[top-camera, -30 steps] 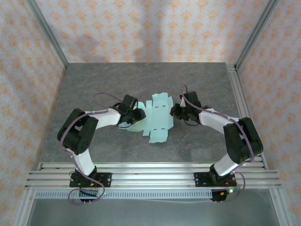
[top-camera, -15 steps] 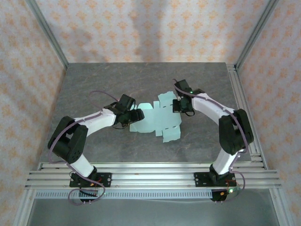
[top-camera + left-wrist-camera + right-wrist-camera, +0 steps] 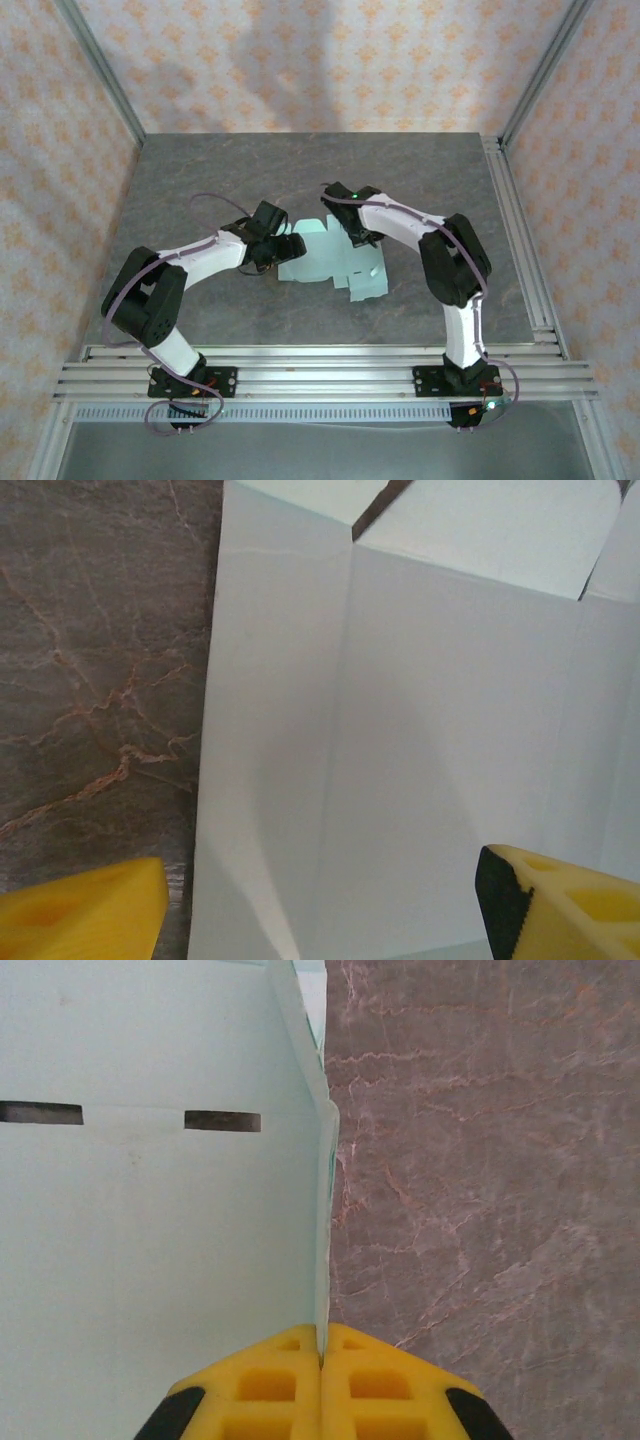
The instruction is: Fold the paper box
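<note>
A raised flap of the pale mint-blue, creased thin-card paper box (image 3: 150, 1240) is pinched by the right gripper (image 3: 322, 1355); the left gripper (image 3: 320, 895) is spread wide above it.

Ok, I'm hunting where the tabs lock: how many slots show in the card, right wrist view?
2: one slot at the picture's left edge, the other slot right of it, nearer the upturned flap of the paper box. More may be hidden.
</note>
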Robot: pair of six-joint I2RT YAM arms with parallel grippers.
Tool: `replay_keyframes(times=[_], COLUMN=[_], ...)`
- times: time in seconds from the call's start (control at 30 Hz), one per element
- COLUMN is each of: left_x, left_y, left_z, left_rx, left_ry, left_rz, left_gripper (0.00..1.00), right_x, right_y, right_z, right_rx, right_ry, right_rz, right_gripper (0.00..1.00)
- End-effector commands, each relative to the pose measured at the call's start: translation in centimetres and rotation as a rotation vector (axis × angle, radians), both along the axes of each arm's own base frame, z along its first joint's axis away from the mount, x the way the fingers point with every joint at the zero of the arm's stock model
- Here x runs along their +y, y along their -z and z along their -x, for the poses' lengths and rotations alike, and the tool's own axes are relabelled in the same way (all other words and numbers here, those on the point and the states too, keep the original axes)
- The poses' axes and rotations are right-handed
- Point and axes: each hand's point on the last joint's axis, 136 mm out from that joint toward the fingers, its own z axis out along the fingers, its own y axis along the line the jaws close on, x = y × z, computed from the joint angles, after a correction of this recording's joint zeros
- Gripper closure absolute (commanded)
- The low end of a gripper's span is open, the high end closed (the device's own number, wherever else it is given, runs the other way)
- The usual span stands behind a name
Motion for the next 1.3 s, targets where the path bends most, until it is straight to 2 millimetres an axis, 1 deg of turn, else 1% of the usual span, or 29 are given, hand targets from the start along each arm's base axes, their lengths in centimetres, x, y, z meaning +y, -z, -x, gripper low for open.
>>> replay_keyframes(times=[0.0,0.1,0.17,0.23,0.33,0.4,0.47,0.6,0.67,0.73,0.77,0.8,0.9,0.97,1.07,1.1,1.17,1.27], left_x=[0.7,0.8,0.9,0.9,0.6,-0.4,-1.3,-2.3,-2.5,-2.8,-3.0,-3.2,-2.9,-2.7,-2.4,-2.3,-2.0,-1.8], left_y=[-0.9,-1.0,-1.2,-1.2,-1.5,-1.7,-1.7,-2.3,-2.3,-1.8,-1.4,-0.8,1.1,2.2,3.5,3.9,4.6,5.4], left_z=[-0.1,0.0,0.0,0.1,0.0,-0.2,-0.6,-1.2,-1.4,-1.4,-1.4,-1.2,-0.6,-0.1,0.5,0.7,0.9,1.2], left_rx=[-0.02,-0.022,-0.024,-0.025,-0.03,-0.034,-0.026,-0.039,-0.037,-0.02,-0.01,0.003,0.05,0.074,0.098,0.104,0.114,0.132], left_ry=[0.001,0.004,0.004,0.007,0.024,0.065,0.091,0.107,0.109,0.108,0.106,0.109,0.109,0.108,0.104,0.105,0.103,0.109], left_rz=[-0.024,-0.029,-0.032,-0.034,-0.024,0.011,0.038,0.075,0.081,0.096,0.105,0.113,0.1,0.094,0.081,0.074,0.056,0.043], left_gripper=[0.18,0.17,0.17,0.17,0.16,0.16,0.16,0.16,0.16,0.17,0.19,0.23,0.41,0.5,0.6,0.62,0.66,0.7], right_x=[-1.1,-0.8,-0.3,0.8,3.1,4.7,6.1,7.4,7.4,7.4,7.3,7.4,7.5,7.7,7.7,7.4,6.6,4.9], right_y=[-0.5,-0.2,0.2,0.8,0.5,0.4,0.7,0.7,0.6,0.5,0.4,0.4,0.0,-0.5,-1.7,-1.8,-2.4,-2.7], right_z=[-0.3,-0.6,-0.5,-0.1,0.1,0.6,1.5,2.8,2.9,2.8,2.6,2.5,2.2,2.2,2.3,2.2,2.0,1.6], right_rx=[-0.045,-0.052,-0.037,-0.013,-0.019,0.005,0.058,0.105,0.095,0.088,0.082,0.078,0.052,0.034,-0.005,-0.019,-0.054,-0.085], right_ry=[0.004,0.002,0.001,-0.004,-0.076,-0.151,-0.229,-0.308,-0.306,-0.283,-0.266,-0.257,-0.241,-0.242,-0.245,-0.237,-0.212,-0.141], right_rz=[0.162,0.185,0.143,0.02,-0.166,-0.255,-0.339,-0.428,-0.458,-0.484,-0.495,-0.503,-0.543,-0.59,-0.665,-0.685,-0.734,-0.802], right_gripper=[1.0,1.0,1.0,1.0,1.0,1.0,1.0,1.0,1.0,1.0,0.98,0.93,0.75,0.6,0.48,0.46,0.44,0.44])
